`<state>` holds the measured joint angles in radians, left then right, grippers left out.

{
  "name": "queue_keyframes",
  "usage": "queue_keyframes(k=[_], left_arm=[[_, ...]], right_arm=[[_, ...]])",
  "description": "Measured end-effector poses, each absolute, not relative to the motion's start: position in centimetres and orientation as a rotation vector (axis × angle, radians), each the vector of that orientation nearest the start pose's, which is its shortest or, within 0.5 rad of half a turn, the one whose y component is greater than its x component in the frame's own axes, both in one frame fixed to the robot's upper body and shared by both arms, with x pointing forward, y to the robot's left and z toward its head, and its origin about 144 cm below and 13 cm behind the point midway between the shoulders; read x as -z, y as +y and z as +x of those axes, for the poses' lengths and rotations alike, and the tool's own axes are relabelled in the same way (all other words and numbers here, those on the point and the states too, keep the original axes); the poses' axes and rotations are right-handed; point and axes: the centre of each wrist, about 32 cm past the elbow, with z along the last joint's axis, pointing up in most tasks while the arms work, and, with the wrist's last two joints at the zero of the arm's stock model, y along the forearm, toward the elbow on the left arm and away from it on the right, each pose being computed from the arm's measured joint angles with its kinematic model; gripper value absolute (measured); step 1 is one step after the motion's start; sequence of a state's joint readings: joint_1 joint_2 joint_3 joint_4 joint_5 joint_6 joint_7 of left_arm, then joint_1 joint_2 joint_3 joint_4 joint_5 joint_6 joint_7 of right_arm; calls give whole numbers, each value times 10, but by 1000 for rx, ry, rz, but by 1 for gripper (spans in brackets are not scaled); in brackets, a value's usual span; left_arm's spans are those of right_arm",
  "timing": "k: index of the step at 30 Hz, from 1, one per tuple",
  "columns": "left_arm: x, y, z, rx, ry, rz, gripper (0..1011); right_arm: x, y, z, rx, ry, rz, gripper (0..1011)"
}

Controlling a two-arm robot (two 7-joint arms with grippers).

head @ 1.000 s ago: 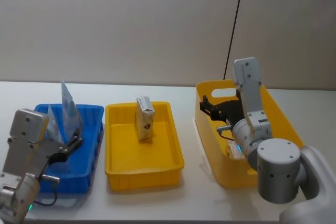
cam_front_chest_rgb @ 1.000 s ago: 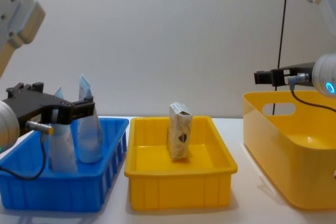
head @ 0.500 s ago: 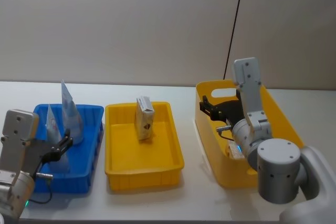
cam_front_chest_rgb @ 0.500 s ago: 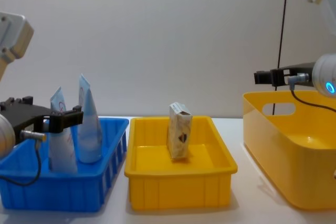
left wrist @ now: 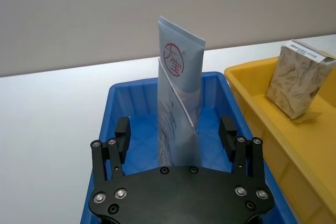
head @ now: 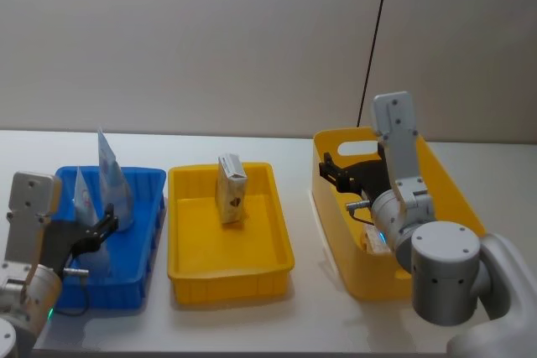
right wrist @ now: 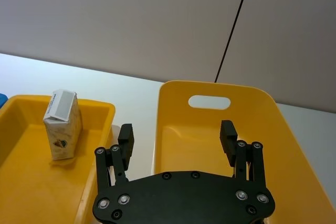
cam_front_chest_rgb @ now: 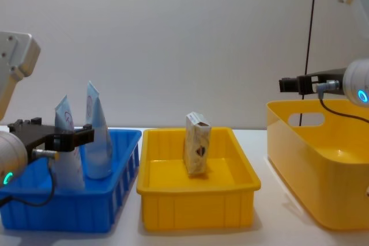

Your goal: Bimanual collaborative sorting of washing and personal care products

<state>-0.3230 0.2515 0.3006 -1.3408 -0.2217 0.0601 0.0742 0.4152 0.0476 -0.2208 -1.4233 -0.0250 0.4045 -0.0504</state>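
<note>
Fingers point(left wrist: 122, 132) of left gripper point(left wrist: 175, 130) apart, pale-blue tubes point(left wrist: 178, 85) upright just beyond them

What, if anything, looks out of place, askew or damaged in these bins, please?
Nothing stands out: two tubes stand crimped ends up in the blue bin, one carton stands alone in the yellow tray, and nothing is spilled or damaged.

Your white tabletop point(head: 319, 324) carries three containers in a row: a blue rectangular plastic bin point(head: 126, 295) at 9 o'clock, a shallow yellow rectangular plastic tray point(head: 231, 282) at the centre just beside it, and a deep yellow plastic tub point(head: 340, 241) with a handle slot at 3 o'clock.
</note>
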Motion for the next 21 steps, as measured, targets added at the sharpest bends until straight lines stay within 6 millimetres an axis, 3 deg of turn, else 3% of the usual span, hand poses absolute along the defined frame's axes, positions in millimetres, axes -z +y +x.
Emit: queue_keyframes(k=[7,21], left_arm=[[-1168,227,551,-1433,-34,106,962],[-1162,224,559,-1459,-4,122,547]], right_arm=[[-1246,-173,561,1449,-29,-236,1004],[-1246,-173,561,1449,-29,-237,1004]])
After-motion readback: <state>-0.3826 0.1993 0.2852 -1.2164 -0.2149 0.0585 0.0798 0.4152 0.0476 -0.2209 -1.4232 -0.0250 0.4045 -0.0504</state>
